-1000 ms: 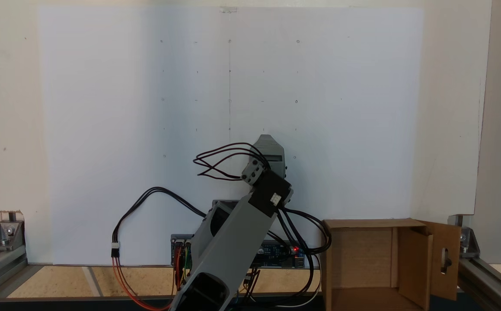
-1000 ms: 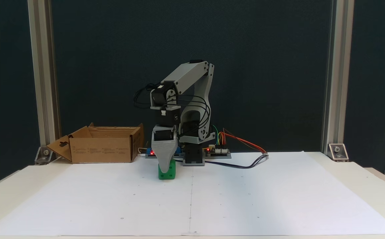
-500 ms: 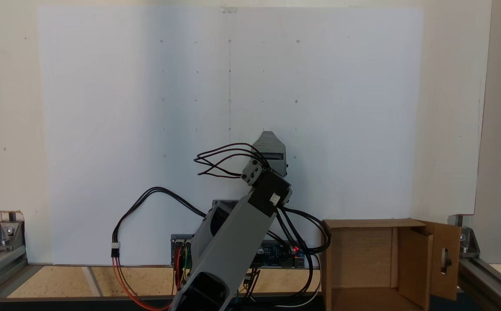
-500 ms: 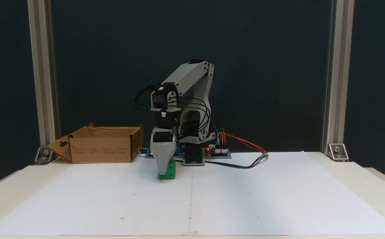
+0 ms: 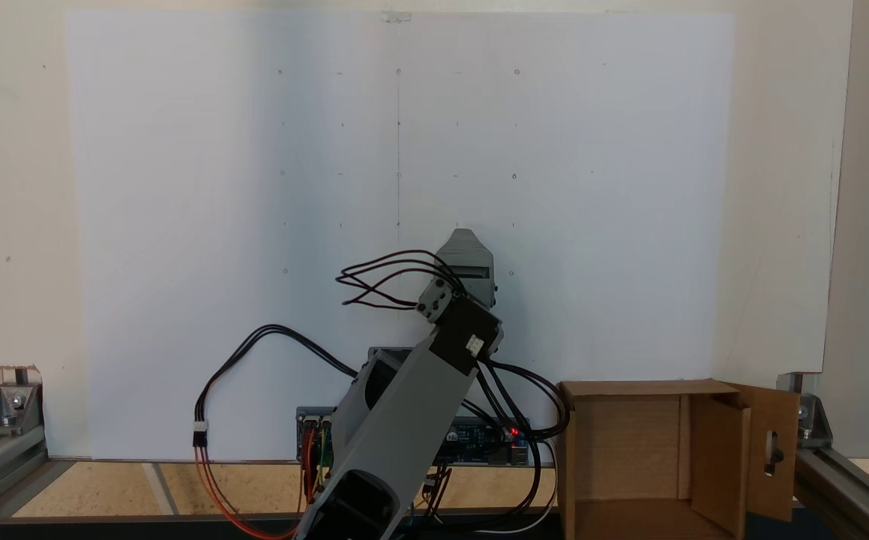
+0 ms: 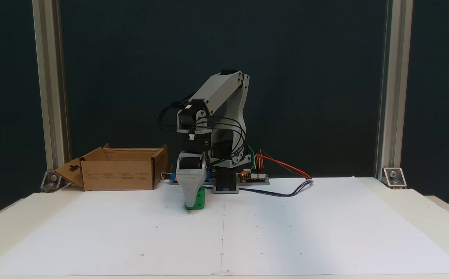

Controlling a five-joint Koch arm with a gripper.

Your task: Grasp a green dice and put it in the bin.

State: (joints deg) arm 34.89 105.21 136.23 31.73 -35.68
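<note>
1. On the white paper sheet (image 6: 286, 232), the green dice (image 6: 197, 200) sat just ahead of the arm base.
2. The gripper (image 6: 190, 203) pointed down over it; finger state could not be determined.
3. The bin (image 6: 119, 174) stood apart, left.

Green dice (image 6: 197, 200): bright green, with dark pips. Gripper (image 6: 190, 203): light grey shell, black motor block above. Bin (image 6: 120, 170): brown corrugated cardboard with small dark print on its side. Paper sheet (image 6: 286, 232): white, marked with small dark dots and a thin centre line. Cables (image 6: 286, 167): black, orange, red, green. Backdrop (image 6: 131, 58): dark blue.
</note>
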